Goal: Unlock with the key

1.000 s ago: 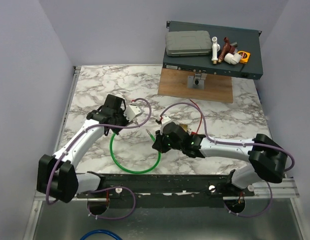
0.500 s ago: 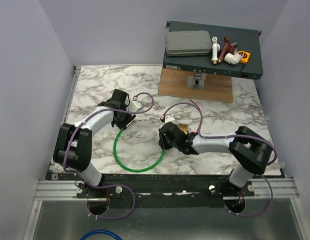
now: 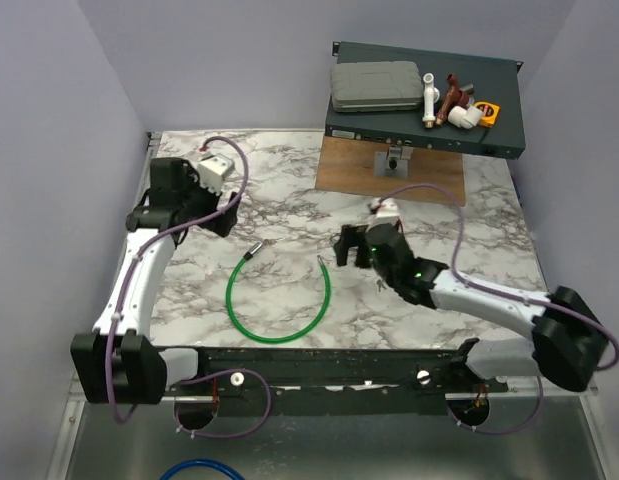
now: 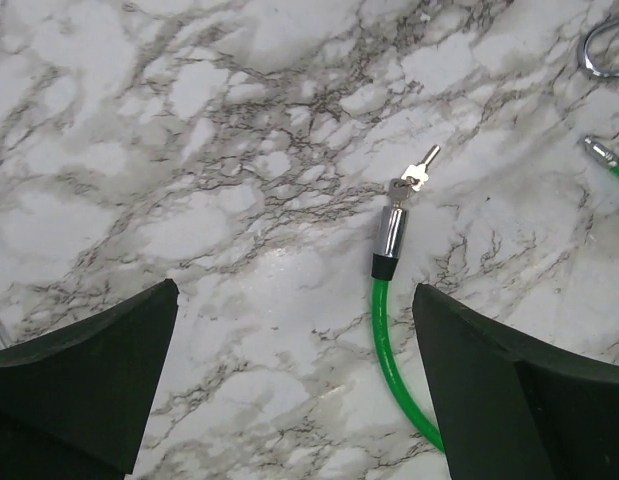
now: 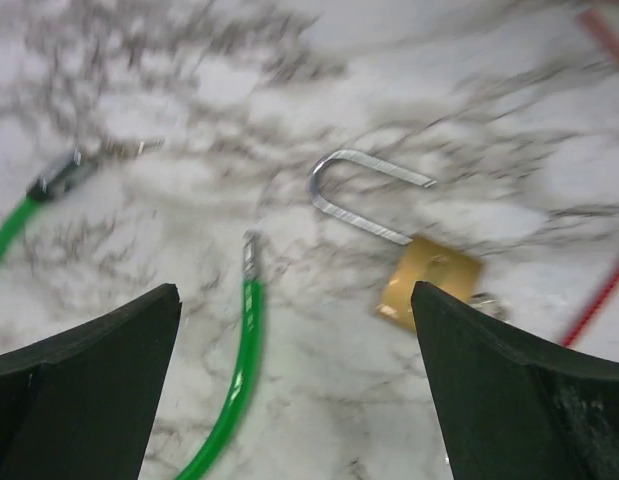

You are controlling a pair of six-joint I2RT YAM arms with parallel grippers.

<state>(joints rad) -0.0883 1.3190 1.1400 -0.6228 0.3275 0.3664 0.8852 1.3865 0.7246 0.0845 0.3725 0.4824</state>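
Marble-patterned tabletop carries a green cable lying as an open loop, with its two ends apart. The left gripper hangs over the back-left part of the table with its fingers spread wide and nothing between them. Below it lies one cable end, whose metal ferrule has a small silvery piece at its tip. The right gripper is also spread and empty, above the other cable end. Just beside that end, not touching it, sits a brass padlock. Its silver shackle seems to have one leg free of the body, though the picture is blurred. A red cord runs along the right edge of the right wrist view near the padlock. The key tied to it cannot be made out for certain. A greyish bit at the padlock's lower corner is too blurred to identify.
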